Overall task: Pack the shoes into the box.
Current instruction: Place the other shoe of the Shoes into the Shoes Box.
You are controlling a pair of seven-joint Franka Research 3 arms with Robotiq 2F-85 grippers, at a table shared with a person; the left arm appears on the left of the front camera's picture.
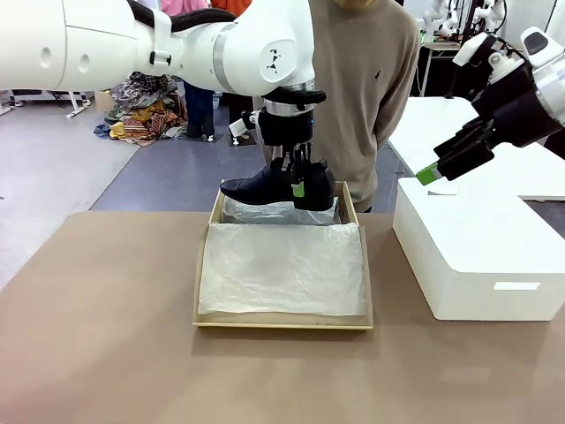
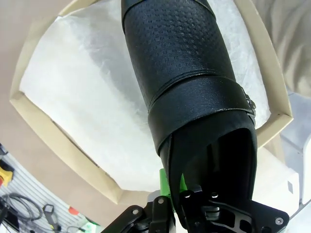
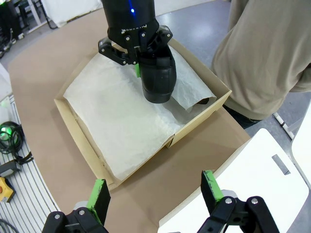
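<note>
Packing is partway at best. The left gripper (image 1: 297, 184), its fingers clamped on the heel end of one shoe (image 1: 265, 187), holds it just above the far end of the box (image 1: 201, 265), not yet set down. A dark tip (image 3: 206, 101) under the tissue paper (image 1: 282, 265) in the box's far corner may be the second shoe, though it is hard to tell. The right gripper (image 3: 154, 189) hangs to the right of the box, fingers wide apart and empty. Count: one shoe plainly seen, one tan box, and one white box (image 1: 477, 256) to its right.

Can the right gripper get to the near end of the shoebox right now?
Probably yes. The right gripper is open and empty, and the near half of the box is bare tissue. The left gripper holds the shoe over the far end.
</note>
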